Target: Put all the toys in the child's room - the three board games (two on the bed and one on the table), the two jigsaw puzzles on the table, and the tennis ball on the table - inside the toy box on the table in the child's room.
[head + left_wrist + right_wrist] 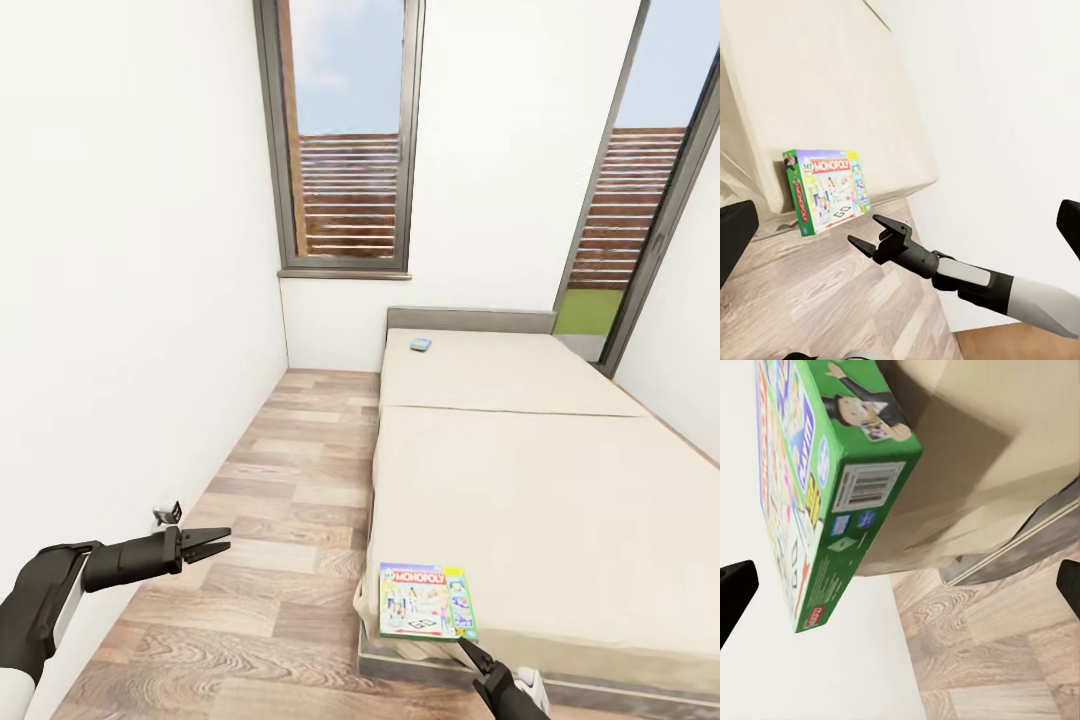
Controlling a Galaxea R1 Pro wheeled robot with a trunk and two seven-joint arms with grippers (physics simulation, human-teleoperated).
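My right gripper, jaws spread and empty, reaches toward the Monopoly box at the bed's near corner. Left gripper hangs parted, empty. A blue game lies near the headboard. Nothing collected yet.

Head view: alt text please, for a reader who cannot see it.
A green Monopoly board game box lies at the near corner of a beige bed, the right gripper just below it. A small blue box lies near the grey headboard; the open left gripper hovers over wood-plank floor.
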